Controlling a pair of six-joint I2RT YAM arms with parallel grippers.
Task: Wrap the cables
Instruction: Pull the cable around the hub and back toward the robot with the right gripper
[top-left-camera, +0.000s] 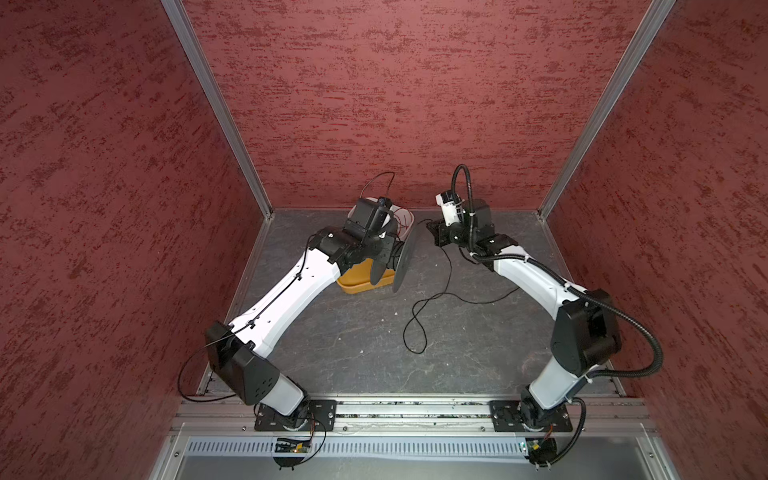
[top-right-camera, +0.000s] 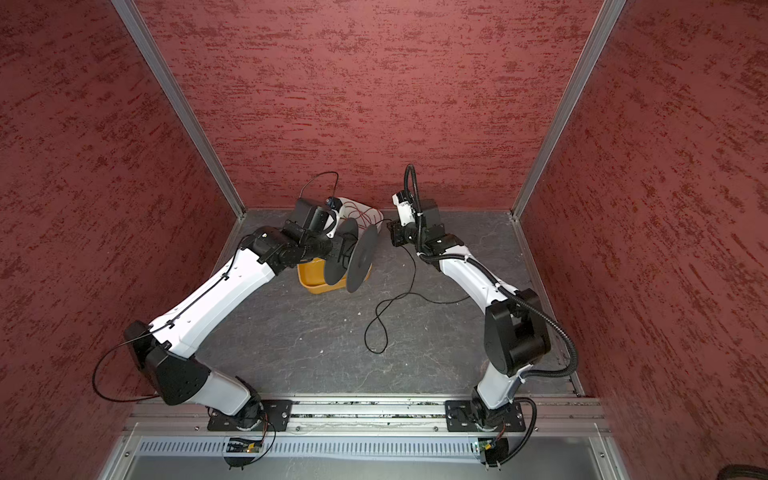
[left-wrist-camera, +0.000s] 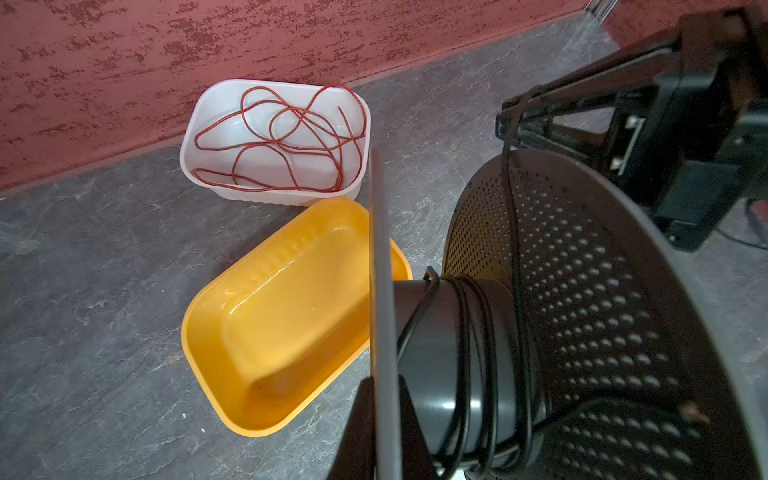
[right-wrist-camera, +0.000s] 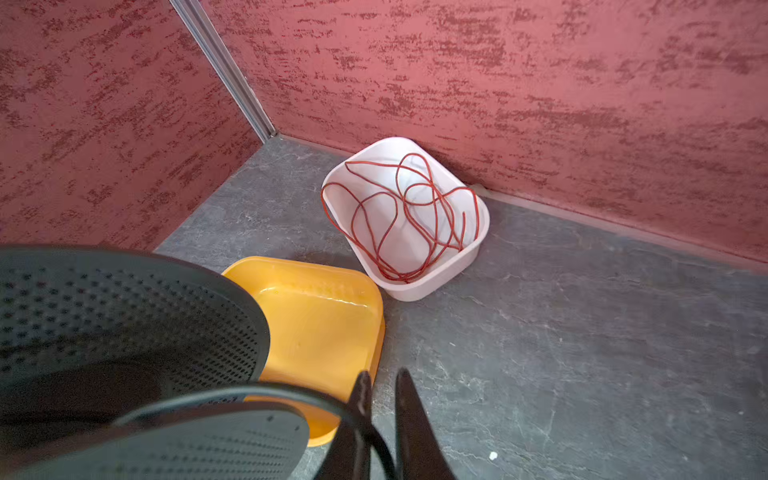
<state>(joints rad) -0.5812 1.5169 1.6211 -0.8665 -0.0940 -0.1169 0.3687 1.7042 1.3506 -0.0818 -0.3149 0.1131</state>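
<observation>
We judge the string-thin black wire (left-wrist-camera: 478, 353) limp, best pinched beside the black perforated spool (left-wrist-camera: 582, 311) our left hand (left-wrist-camera: 384, 407) clamps; right hand (right-wrist-camera: 382, 386) barely parted.

Even light from above fills both top views, so the mottled grey stone-look floor (top-left-camera: 353, 332) carries only faint shadows, and the wide lens splays the silver aluminium corner posts (top-left-camera: 216, 108) outward. In the wrist views white glare streaks the glossy orange plastic tray (left-wrist-camera: 270, 332), while the perforated black plastic spool (right-wrist-camera: 124, 311) and thin black cable (right-wrist-camera: 249, 388) near the lens are dark and blurred.
</observation>
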